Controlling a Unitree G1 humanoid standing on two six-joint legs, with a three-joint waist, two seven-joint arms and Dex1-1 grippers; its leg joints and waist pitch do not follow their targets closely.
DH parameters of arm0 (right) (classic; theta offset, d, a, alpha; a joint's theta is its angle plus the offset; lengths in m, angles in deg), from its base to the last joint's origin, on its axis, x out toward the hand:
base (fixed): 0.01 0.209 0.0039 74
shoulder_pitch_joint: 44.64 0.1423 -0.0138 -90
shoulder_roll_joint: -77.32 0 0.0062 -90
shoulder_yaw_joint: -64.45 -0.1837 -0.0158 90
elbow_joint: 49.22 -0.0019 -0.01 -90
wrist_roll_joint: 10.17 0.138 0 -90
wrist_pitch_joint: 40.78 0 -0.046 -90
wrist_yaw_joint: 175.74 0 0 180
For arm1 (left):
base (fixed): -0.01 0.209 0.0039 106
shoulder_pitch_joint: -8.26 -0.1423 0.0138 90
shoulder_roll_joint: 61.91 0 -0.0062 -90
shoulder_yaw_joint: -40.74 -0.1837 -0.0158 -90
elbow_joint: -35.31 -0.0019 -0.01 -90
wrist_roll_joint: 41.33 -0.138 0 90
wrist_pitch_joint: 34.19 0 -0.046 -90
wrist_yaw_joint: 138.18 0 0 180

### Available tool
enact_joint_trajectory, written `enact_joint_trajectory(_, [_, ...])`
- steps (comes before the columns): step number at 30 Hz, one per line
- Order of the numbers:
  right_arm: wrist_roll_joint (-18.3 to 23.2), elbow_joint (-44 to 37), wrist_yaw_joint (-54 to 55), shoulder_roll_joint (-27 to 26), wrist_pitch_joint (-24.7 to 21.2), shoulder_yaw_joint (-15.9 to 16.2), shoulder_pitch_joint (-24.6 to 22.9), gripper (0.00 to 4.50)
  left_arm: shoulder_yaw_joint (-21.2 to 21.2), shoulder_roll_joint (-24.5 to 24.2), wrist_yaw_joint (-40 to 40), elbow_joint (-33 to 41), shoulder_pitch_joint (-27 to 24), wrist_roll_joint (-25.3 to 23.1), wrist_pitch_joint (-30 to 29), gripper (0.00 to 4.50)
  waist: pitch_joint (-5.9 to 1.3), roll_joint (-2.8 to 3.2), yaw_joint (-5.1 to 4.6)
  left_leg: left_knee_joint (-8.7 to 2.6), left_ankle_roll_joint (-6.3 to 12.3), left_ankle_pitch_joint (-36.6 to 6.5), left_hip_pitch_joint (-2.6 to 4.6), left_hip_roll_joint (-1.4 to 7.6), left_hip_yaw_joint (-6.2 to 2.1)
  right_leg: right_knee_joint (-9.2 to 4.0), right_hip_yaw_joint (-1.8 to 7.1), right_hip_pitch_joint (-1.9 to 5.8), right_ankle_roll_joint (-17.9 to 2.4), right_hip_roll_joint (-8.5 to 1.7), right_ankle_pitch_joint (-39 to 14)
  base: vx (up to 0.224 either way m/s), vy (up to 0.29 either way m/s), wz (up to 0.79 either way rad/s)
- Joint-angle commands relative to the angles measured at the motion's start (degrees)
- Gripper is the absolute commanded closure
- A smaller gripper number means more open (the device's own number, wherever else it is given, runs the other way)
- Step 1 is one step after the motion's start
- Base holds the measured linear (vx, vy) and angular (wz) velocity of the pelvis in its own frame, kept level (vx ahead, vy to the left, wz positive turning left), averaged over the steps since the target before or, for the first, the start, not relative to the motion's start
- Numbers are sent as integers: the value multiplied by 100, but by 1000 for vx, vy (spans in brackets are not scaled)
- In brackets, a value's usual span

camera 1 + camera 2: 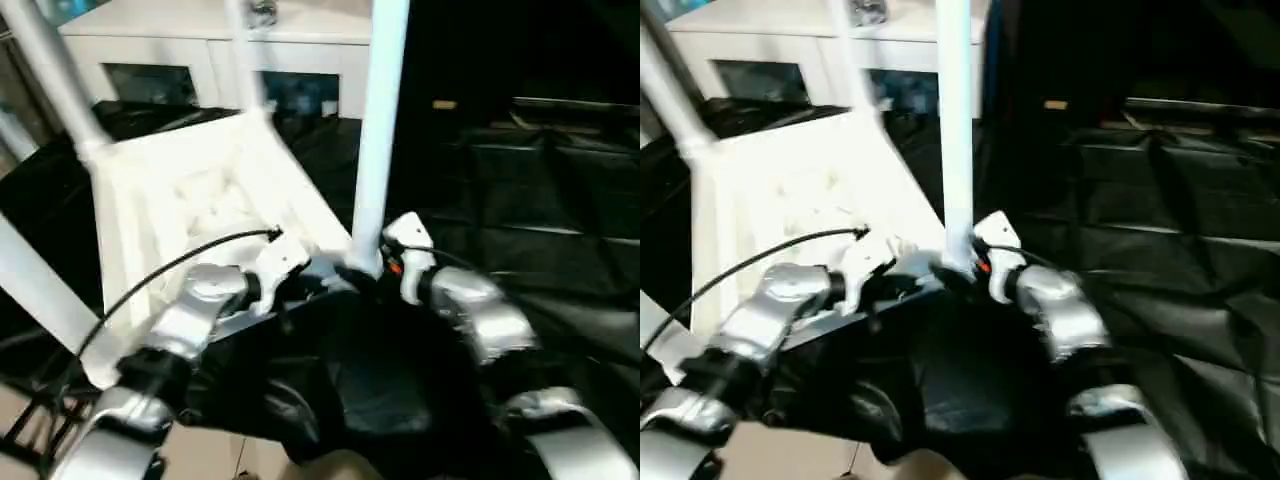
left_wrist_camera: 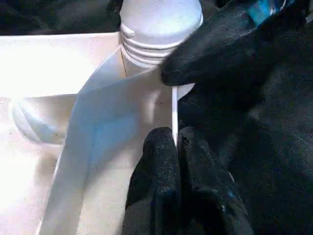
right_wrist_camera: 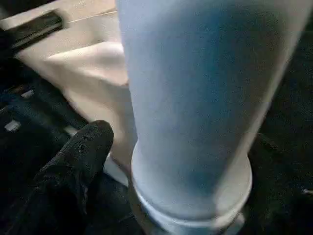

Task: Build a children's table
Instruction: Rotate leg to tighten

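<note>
Lying upside down on black sheeting (image 1: 520, 200), the white tabletop (image 1: 190, 190) filled the left half of the head views, its ribbed underside facing up. Four legs stood out of its corner sockets. One leg (image 1: 378, 130) rose straight through the centre of the frame. Another (image 1: 50, 70) slanted toward the upper left corner, a third (image 1: 242, 50) rose at the top centre, and a fourth (image 1: 40, 290) crossed the left edge.

The left gripper (image 2: 175, 147) was clenched on the thin rim of the tabletop beside the nearest corner socket, its two black fingers (image 2: 156, 166) pressed together with the white edge between them. The right gripper (image 1: 385, 270) sat at the base of the central leg, one black finger (image 3: 80, 152) lying just beside the leg's collar; it was not yet closed on the leg.

A white cabinet (image 1: 210, 60) with glass doors stood along the top of the frame behind the tabletop.
</note>
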Motion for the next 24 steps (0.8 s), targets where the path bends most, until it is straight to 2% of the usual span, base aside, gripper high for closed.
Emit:
enact_joint_trajectory(1, [304,-333,-829,60,-28,285,-59,39,-143,-31,455,303,-12,292,246,450,-382,-53,18,-326,564,-862,15,65,52,-323,143,375,-1567,-241,-295,0,0,0])
enact_joint_trajectory(5, [390,-501,-1434,324,-95,394,-113,39,-150,-224,865,478,-111,437,208,450,-364,-45,81,-340,475,-1057,42,91,58,-345,154,340,-1535,-247,-621,0,0,0])
enact_joint_trajectory(6, [387,-540,-1653,421,-116,442,-126,39,-148,-292,1007,552,-150,480,183,450,-355,-76,88,-348,441,-1086,26,88,60,-339,157,348,-1524,-249,-690,0,0,0])
enact_joint_trajectory(10, [339,-590,-1935,557,-147,526,-130,39,-165,-426,1232,628,-207,512,184,450,-361,-66,91,-351,383,-1056,37,83,54,-346,159,337,-1470,-243,-747,0,0,0])
enact_joint_trajectory(11, [337,-594,-1958,568,-153,537,-129,64,-170,-441,1248,628,-211,514,189,450,-359,-70,91,-350,384,-1045,37,82,56,-347,160,336,-1476,-241,-719,0,0,0])
enact_joint_trajectory(13, [288,-610,-2022,618,-128,614,-135,64,-184,-486,1296,616,-218,519,209,450,-365,-73,89,-345,379,-966,30,74,54,-334,156,345,-1488,-241,-622,0,0,0])
enact_joint_trajectory(15, [250,-616,-2027,636,-97,674,-147,98,-182,-502,1283,600,-222,494,215,450,-366,-76,92,-339,391,-934,25,70,57,-331,156,348,-1496,-241,-585,0,0,0])
enact_joint_trajectory(24, [120,-570,-1834,581,-57,726,-171,160,-160,-490,1117,550,-244,428,265,450,-359,-93,89,-344,343,-979,26,67,55,-345,162,346,-1416,-243,-795,0,0,0])
